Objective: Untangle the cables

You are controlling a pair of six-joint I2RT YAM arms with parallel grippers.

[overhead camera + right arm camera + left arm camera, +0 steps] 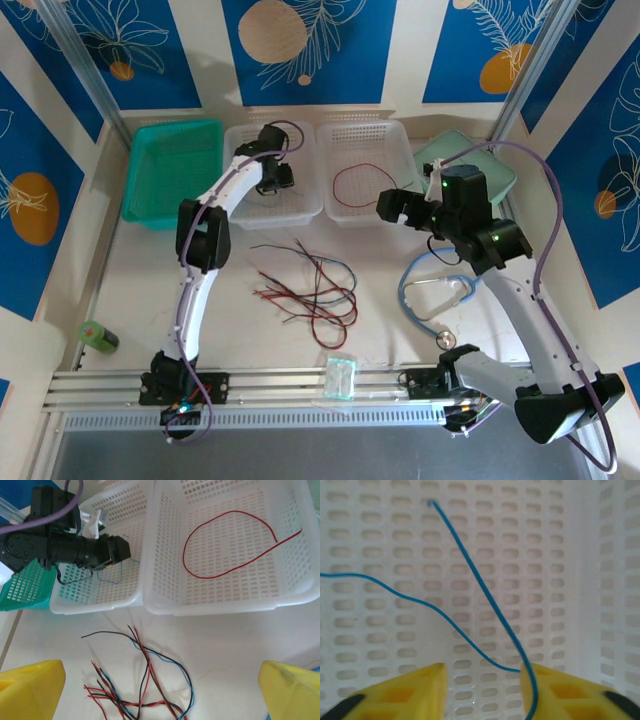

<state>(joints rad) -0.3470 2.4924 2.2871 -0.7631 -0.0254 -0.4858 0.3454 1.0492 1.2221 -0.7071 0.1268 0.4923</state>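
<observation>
A loose tangle of thin red, black and blue cables (318, 288) lies mid-table, seen closer in the right wrist view (148, 661). My left gripper (272, 178) is down inside the left white basket (240, 135). Its yellow fingers (420, 685) stand apart, so the gripper (482, 672) is open. A blue cable (470, 565) drapes over the basket floor and rests against the right finger. One red cable (184, 555) lies looped in the right white basket (300, 587). My right gripper (392, 207) hovers open (162, 690) near the front of that basket.
A green basket (170, 170) sits at the back left. A light-blue stethoscope (430, 290) lies by the right arm, and a mint tray (485, 165) is behind it. A green bottle (98, 335) and a small clear packet (340, 377) lie near the front rail.
</observation>
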